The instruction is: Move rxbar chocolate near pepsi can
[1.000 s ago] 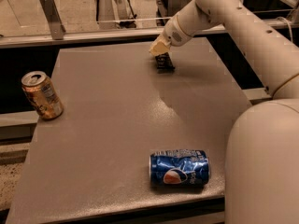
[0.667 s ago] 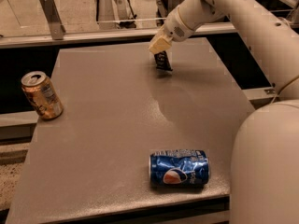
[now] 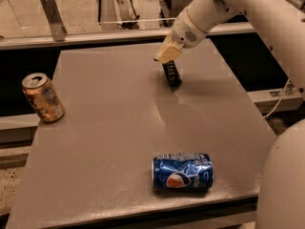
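The rxbar chocolate [image 3: 172, 74] is a small dark bar with pale text lines, tilted on end over the far middle of the grey table [image 3: 109, 128]. My gripper [image 3: 168, 55] comes in from the upper right and is shut on the bar's top end; the lower end is at or just above the tabletop. The pepsi can [image 3: 182, 172], blue and dented with its round logo facing me, lies on its side near the table's front edge. It is well apart from the bar and nearer to me.
A gold can [image 3: 43, 97] stands upright at the table's left edge. A metal bracket [image 3: 51, 13] stands behind the back left corner. My white arm [image 3: 267, 13] crosses the upper right and my body [image 3: 286, 185] fills the lower right.
The gripper with the bar has shifted a little toward the front and right. Both cans have not moved.
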`<state>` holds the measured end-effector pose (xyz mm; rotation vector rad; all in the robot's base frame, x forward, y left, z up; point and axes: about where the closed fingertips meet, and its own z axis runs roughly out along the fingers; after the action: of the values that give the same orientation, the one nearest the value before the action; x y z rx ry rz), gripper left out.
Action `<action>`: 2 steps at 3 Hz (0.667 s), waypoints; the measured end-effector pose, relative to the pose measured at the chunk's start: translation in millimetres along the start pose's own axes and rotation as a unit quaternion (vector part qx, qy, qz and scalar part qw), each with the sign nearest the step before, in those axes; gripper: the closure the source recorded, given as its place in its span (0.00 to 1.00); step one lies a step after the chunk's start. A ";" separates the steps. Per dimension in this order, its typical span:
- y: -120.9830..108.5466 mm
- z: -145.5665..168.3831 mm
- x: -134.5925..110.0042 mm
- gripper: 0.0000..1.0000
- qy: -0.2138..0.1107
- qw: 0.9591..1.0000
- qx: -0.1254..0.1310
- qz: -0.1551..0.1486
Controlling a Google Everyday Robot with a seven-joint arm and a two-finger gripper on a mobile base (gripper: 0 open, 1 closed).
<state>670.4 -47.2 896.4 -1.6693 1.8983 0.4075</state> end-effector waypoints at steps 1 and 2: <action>36.3 -15.9 13.7 1.00 0.023 1.000 -0.017 -0.002; 73.1 -29.8 21.9 1.00 0.040 0.999 -0.035 -0.005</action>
<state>591.4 -69.1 896.5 -1.7651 1.9530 0.4137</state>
